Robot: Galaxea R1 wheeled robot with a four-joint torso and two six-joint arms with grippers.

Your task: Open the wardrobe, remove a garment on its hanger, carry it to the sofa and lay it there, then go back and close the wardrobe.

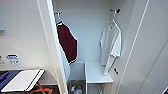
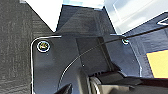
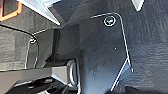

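Grippers' finger state: cannot tell; both wrist cameras look down on dark carpet.
Wardrobe (image 1: 86, 30) open; white garment (image 1: 110, 45) on hanger (image 1: 113, 21) at right side of rail; maroon jacket (image 1: 67, 42) at left; white shelf (image 1: 96, 72) below; white door (image 1: 150, 50) beside the garment.

I read wardrobe (image 1: 87, 27): smooth matt white panels | garment (image 1: 110, 45): thin white cloth, softly creased | maroon jacket (image 1: 67, 42): matt cloth, striped ribbed hem | floor (image 3: 150, 37): dark rough-textured carpet
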